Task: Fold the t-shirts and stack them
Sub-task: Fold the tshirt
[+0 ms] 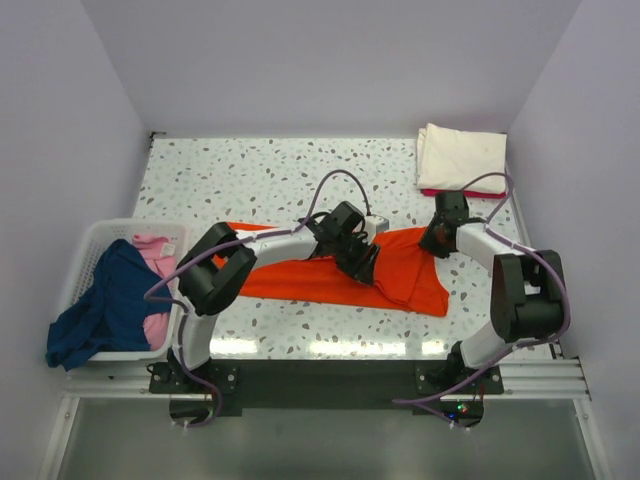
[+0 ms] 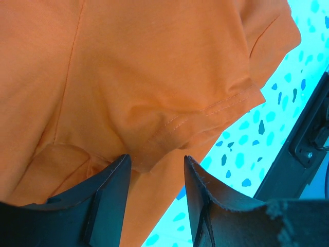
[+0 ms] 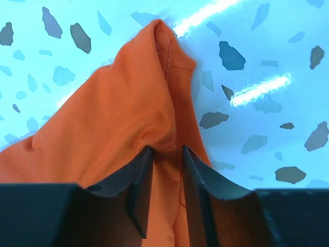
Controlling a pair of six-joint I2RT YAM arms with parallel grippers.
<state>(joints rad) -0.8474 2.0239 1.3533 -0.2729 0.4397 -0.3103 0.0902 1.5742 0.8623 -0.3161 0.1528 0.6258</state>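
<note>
The left arm (image 1: pixel 268 246) and right arm (image 1: pixel 486 246) pair white links with bulky black joint housings; lilac cables (image 1: pixel 340 172) loop along both; fingers (image 2: pixel 110 200) are matte black wedges

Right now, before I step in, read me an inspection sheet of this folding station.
Surface: glossy speckled table.
Job's things: orange t-shirt spread mid-table; cream-white t-shirt folded at the far right corner, with red cloth showing under it; navy t-shirt and pink t-shirt in the basket, the navy one hanging over its rim.
Clutter: white basket at the left edge.
Claws: right claw closing on a raised edge of the orange t-shirt; left claw has its jaws apart astride a bunched fold, grip unclear.
Cables: purple cables loop above both arms.
Surroundings: plain pale walls; metal rail at the near edge.
</note>
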